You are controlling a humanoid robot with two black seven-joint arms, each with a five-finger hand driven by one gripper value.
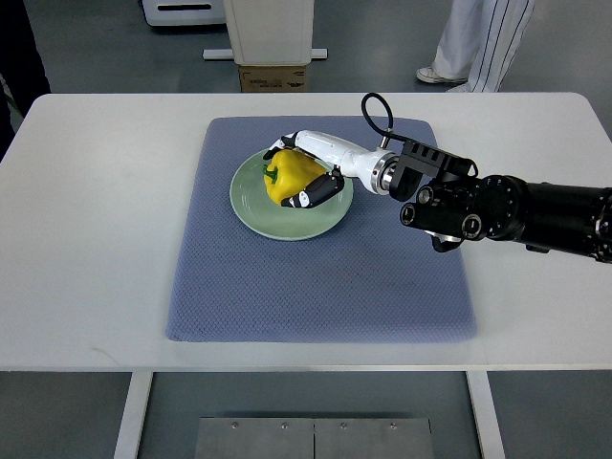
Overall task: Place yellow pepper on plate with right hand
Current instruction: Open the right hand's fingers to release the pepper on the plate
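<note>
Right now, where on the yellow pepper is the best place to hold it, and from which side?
Judging from its pose, grip the yellow bell pepper across its broad body, coming from the picture's right, as the right hand does. It is held on its side over the round pale green plate, green stem pointing left.

We see a glossy yellow bell pepper (290, 178) with a short green stem (272, 173) turned on its side, the stem pointing to the picture's left, away from the wrist. It is held above a round pale green ceramic plate (251, 199), over the plate's middle and upper part. The white and black fingers (316, 194) of the right hand (311, 168) curl around it from the right, some above it and some below, so the pepper lies between them, touching. The plate's left and lower rim shows bare beyond the fingers.
</note>
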